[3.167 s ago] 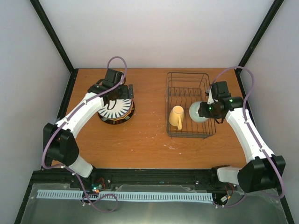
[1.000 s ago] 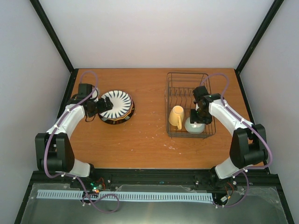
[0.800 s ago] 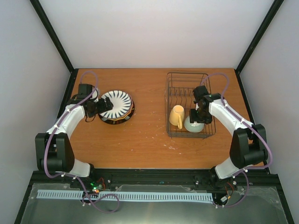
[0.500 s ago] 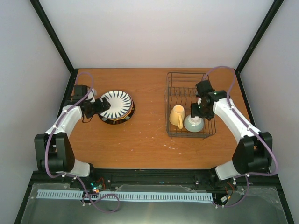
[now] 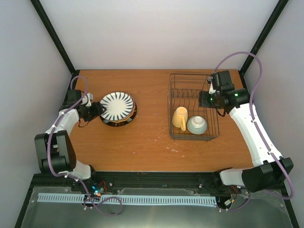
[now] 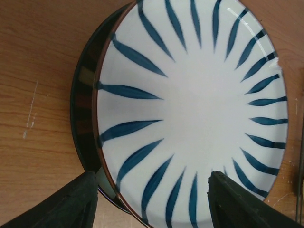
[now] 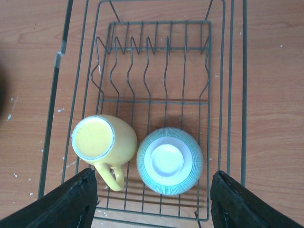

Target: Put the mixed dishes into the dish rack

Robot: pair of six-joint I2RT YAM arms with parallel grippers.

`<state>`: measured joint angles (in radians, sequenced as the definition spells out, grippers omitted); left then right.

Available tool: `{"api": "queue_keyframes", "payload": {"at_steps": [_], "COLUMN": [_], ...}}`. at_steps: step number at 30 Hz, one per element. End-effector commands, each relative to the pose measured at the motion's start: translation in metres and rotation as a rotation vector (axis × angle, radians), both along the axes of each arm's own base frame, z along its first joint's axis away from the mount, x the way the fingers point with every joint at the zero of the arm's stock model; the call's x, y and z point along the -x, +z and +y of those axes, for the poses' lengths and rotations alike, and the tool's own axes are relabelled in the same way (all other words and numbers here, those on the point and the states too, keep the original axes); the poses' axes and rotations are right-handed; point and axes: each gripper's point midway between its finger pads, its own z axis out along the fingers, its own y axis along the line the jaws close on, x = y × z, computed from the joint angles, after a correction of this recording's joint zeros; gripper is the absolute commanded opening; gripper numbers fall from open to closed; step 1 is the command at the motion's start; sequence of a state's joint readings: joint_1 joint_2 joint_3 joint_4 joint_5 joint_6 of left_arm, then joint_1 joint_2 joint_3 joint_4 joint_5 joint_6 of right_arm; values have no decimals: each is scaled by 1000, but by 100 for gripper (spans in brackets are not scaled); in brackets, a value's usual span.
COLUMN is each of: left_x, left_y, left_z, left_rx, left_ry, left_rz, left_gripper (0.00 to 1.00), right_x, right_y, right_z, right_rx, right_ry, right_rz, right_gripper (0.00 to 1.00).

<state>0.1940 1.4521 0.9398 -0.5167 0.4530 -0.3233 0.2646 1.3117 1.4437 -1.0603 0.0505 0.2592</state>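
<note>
Mug (image 7: 102,142) and upturned bowl (image 7: 169,160) side by side in rack (image 7: 148,101), centre right, right gripper (image 7: 154,194) above, spread wide, empty, left gripper (image 6: 152,194) wide apart astride striped plate (image 6: 190,109) rim.

The striped plate (image 6: 190,109) is glossy, wire rack (image 7: 156,101) metal, table (image 7: 270,95) seemingly wood.

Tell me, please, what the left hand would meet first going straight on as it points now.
Probably the striped plate: the open left hand points straight at its near rim, though depth is unclear.
</note>
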Motion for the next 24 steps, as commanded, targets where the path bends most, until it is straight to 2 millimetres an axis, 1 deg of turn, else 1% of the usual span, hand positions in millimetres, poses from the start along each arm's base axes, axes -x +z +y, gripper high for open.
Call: {"api": "queue_keyframes", "payload": {"at_steps": [1, 4, 7, 10, 12, 16, 18, 21, 24], "left_x": [-12, -18, -22, -28, -32, -39, -43, -48, -53], "left_y": [-7, -14, -19, -21, -21, -21, -20, -21, -26], "left_z": [-3, 1, 5, 8, 11, 18, 19, 17, 13], "left_rx": [35, 21, 6, -5, -17, -55, -66, -56, -25], "left_ry": [-19, -7, 2, 4, 7, 15, 13, -3, -24], "left_rz": [-10, 4, 17, 16, 14, 5, -3, -10, -7], "left_gripper": [65, 67, 67, 66, 63, 51, 47, 39, 34], "right_x": [9, 10, 10, 10, 9, 8, 8, 8, 8], "right_y": [-11, -9, -3, -1, -1, -4, -5, -8, -9], "right_z": [2, -1, -3, -3, -2, -1, 0, 2, 4], "right_rx": [1, 14, 22, 24, 22, 23, 20, 13, 9], "right_ry": [14, 11, 10, 12, 14, 19, 22, 29, 34], "right_rz": [40, 29, 14, 12, 12, 20, 24, 33, 36], "right_gripper": [64, 64, 64, 64, 64, 64, 64, 64, 64]}}
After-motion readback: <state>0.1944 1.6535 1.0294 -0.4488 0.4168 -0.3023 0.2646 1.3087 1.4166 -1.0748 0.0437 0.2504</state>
